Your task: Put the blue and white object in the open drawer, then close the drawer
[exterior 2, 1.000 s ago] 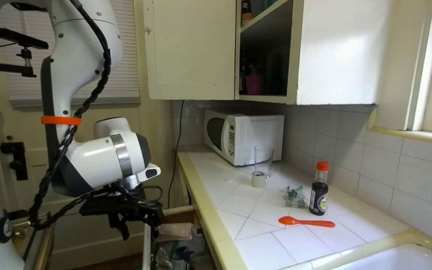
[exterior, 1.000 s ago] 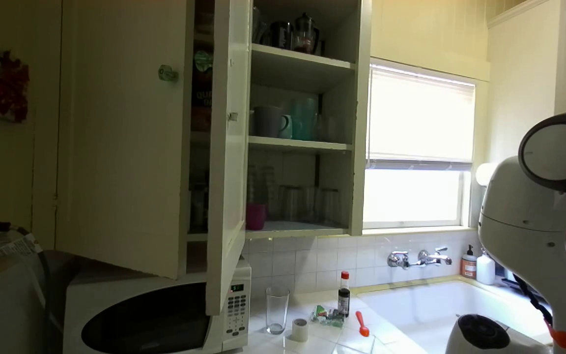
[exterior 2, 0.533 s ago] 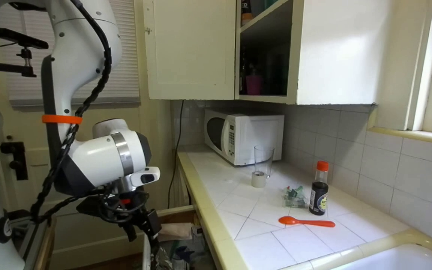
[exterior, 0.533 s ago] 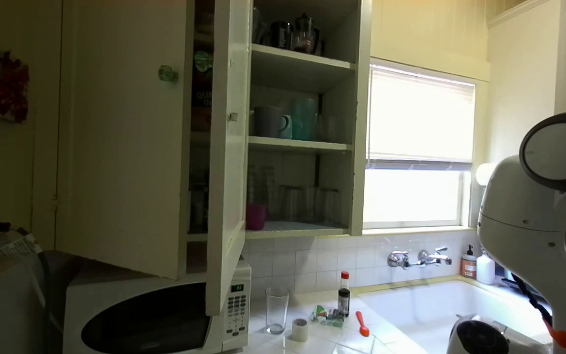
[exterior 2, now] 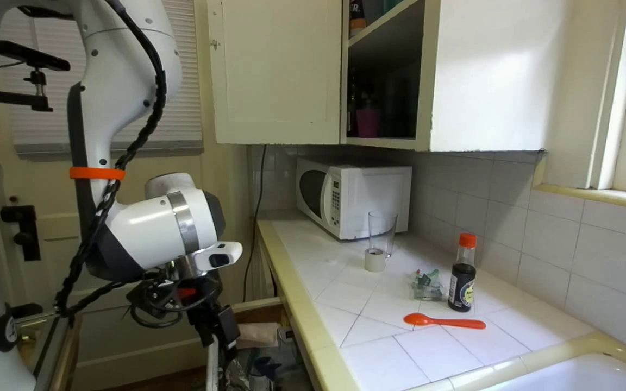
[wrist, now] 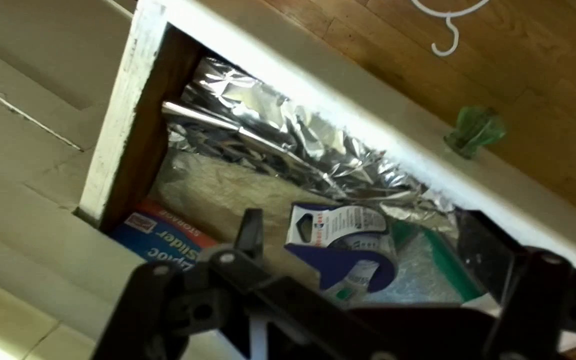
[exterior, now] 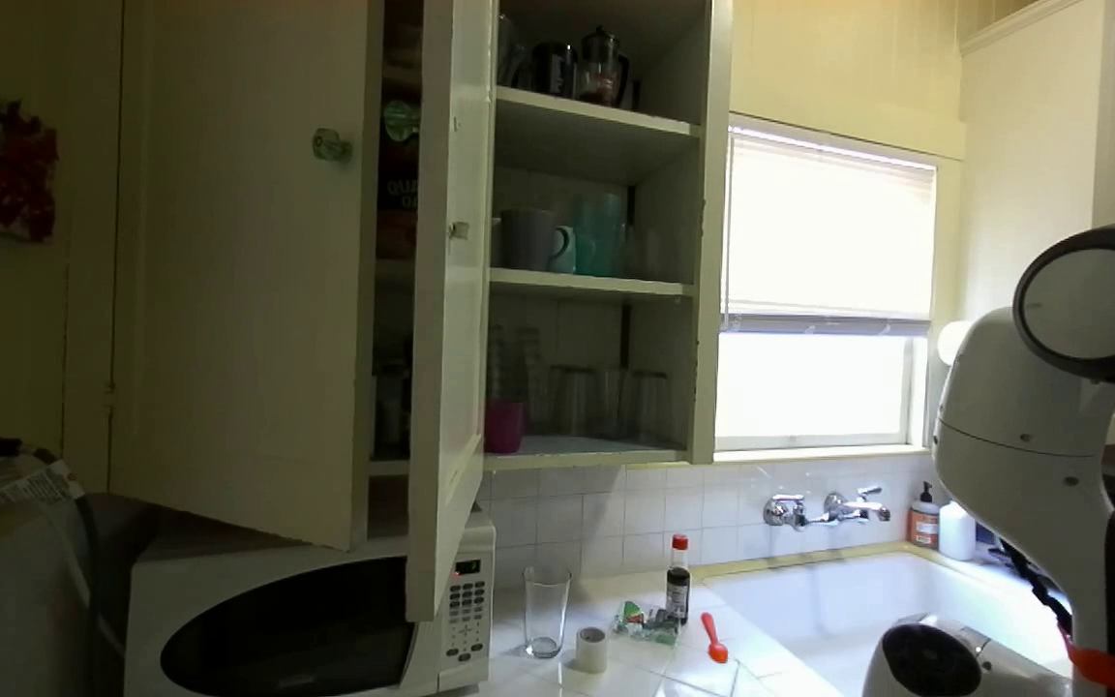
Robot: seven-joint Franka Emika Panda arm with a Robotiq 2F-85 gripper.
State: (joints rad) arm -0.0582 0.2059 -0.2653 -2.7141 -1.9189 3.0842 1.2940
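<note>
The blue and white object is a tape dispenser. It lies in the open drawer on plastic bags, and its dark blue shape also shows in an exterior view. The drawer stands pulled out, with a green glass knob on its front. My gripper is open and empty above the drawer, its fingers wide apart with the dispenser between them in the wrist view, apparently below and untouched. In an exterior view the gripper hangs over the drawer's front rim.
Foil and a Ziploc box are also in the drawer. The counter edge runs beside it. On the counter are a glass, a white roll, a sauce bottle and an orange spoon. A hanger lies on the floor.
My gripper has turned about the wrist, then shifted a little toward the counter in an exterior view. The dispenser and the drawer have not visibly moved.
</note>
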